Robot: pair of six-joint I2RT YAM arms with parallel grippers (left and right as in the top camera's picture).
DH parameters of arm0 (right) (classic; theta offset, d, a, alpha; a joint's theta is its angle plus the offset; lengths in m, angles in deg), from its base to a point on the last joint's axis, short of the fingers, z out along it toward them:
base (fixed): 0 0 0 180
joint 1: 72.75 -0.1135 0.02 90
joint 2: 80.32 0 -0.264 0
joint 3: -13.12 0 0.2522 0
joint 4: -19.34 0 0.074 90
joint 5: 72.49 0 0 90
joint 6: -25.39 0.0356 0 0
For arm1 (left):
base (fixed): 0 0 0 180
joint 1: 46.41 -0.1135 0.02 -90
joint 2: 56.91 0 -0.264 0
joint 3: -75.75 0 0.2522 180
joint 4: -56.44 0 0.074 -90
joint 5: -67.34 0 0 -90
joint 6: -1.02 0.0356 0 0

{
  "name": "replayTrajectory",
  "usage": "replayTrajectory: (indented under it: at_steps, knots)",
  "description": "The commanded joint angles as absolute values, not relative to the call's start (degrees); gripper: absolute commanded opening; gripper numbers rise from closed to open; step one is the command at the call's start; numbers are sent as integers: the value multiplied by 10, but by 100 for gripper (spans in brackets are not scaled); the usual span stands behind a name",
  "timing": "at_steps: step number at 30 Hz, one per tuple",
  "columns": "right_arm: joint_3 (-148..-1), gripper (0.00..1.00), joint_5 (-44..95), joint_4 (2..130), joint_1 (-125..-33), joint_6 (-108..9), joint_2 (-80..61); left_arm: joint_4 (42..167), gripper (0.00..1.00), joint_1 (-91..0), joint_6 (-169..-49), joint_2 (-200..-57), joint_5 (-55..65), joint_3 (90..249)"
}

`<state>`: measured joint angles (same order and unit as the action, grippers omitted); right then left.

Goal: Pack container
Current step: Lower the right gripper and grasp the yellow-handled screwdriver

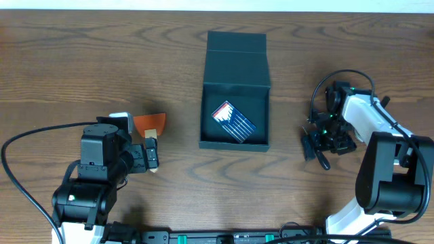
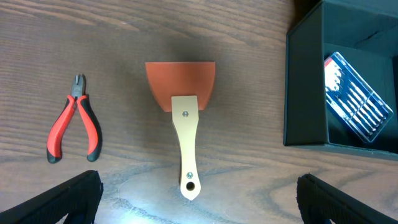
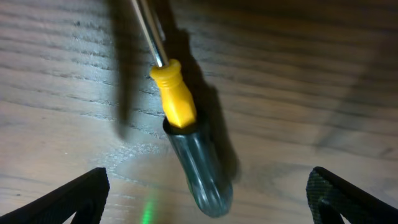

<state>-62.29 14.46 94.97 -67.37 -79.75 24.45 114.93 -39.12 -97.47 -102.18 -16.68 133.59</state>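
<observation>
The container [image 1: 205,102] is a dark teal-green box standing open in the middle of the table, with its lid [image 1: 237,44] folded back. A clear case of small screwdrivers [image 1: 234,120] lies inside; the case also shows in the left wrist view [image 2: 357,96], in the box [image 2: 305,93]. My left gripper [image 2: 199,202] is open, its fingers either side of the cream handle end of an orange-bladed scraper [image 2: 185,118]. My right gripper [image 3: 208,199] is open around the black handle of a yellow-collared screwdriver [image 3: 186,143] lying on the table.
Red-handled pliers [image 2: 74,124] lie left of the scraper; the left arm hides them from overhead. The scraper's blade [image 1: 149,124] shows left of the box. The right arm [image 1: 366,122] and its cables sit right of the box.
</observation>
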Motion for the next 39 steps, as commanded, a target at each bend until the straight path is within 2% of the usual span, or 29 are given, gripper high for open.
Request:
replayTrajectory:
  at_steps: [1, 23, 28, 31, 36, 39]
  knots:
    - [-610, 93, 143, 940, -687, -830, 248, 1149, 98, -390, -963, -1022, -173, 1346]
    - [-572, 88, 165, 864, -704, -874, 248, 1148, 99, -390, -962, -1022, -173, 1346]
    - [-571, 80, 165, 864, -706, -874, 248, 1147, 99, -390, -961, -1022, -173, 1346]
    - [-571, 66, 165, 864, -706, -873, 248, 1147, 99, -390, -961, -1022, -173, 1346]
    - [-571, 58, 165, 864, -706, -851, 248, 1147, 99, -390, -961, -1022, -173, 1346]
    - [-571, 48, 165, 864, -706, -852, 248, 1147, 98, -390, -961, -1022, -173, 1346]
